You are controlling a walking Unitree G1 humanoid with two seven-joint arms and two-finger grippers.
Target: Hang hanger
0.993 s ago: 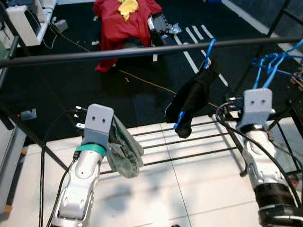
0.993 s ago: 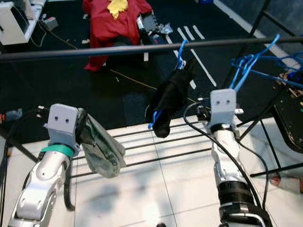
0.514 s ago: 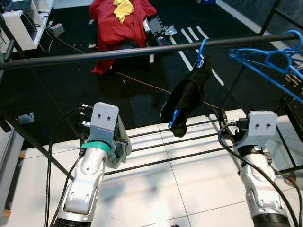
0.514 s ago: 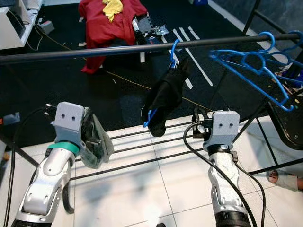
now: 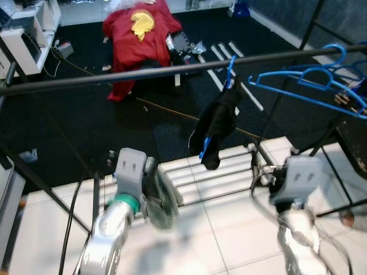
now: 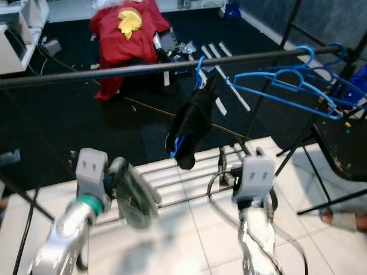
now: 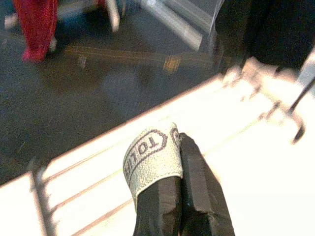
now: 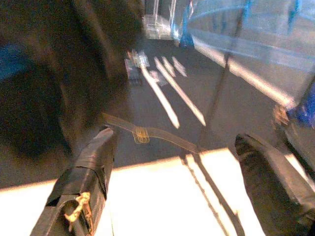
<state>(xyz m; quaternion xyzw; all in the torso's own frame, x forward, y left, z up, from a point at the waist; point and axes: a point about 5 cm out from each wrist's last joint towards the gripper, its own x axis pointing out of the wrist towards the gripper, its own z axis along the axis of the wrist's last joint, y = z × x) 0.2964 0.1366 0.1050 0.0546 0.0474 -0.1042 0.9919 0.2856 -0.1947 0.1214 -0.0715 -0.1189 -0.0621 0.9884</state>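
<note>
While the blue hangers [image 5: 309,86] sit on the rail [image 5: 114,75], left claw [image 7: 172,162] clamps a grey cloth [image 5: 160,197]; right claw [image 8: 182,177] gapes apart, between 3 and 4 o'clock.

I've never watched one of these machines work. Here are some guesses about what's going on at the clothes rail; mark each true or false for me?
1. A black garment hangs from the rail on a blue hanger. True.
2. The left end effector is empty. False: its fingers are shut on a grey-green cloth.
3. The right end effector is open with nothing between its fingers. True.
4. The empty blue hangers lie on the floor. False: they hang at the rail's right end.
5. A red garment lies on the dark floor beyond the rail. True.
</note>
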